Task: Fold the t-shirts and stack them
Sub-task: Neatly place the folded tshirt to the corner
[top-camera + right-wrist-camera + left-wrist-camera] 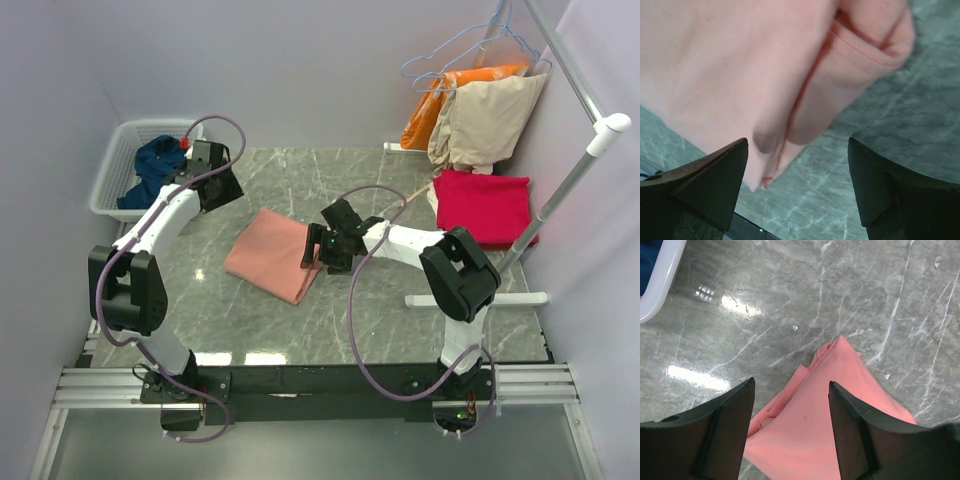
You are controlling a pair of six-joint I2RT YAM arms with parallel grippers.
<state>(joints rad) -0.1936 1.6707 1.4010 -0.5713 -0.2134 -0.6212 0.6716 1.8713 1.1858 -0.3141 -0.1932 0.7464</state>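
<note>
1. Nearest, in the middle of the table, the pink shirt lies folded into a rectangle. That one looks done, though not stacked.
2. The right gripper sits low at its right edge, fingers spread wide, gripping nothing.
3. Farther left, the left gripper hovers above the shirt's far corner, fingers apart and empty.
4. Beyond, the red shirt lies folded at the far right. The navy shirt sits crumpled in the basket, not yet folded.
</note>
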